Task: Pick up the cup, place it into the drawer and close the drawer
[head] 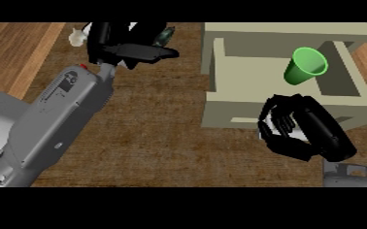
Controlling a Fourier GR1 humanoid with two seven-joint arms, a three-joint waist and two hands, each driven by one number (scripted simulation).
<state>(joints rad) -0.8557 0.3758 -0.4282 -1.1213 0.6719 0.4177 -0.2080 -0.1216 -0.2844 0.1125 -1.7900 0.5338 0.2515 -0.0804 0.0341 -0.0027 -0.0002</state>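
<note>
The green plastic cup (306, 66) stands upright inside the open beige drawer (228, 110), just beyond the right hand (301, 131)'s curled, empty fingers. It looks light, stiff and slick, best gripped around its wall. The left hand (132, 46) is unclear.

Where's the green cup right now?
In the head view, the green cup sits upright inside the open drawer at upper right, just beyond the right hand.

Kitchen: brown wood-grain counter (165, 126), beige open drawer (237, 104) on it, green cup (305, 66) inside.
</note>
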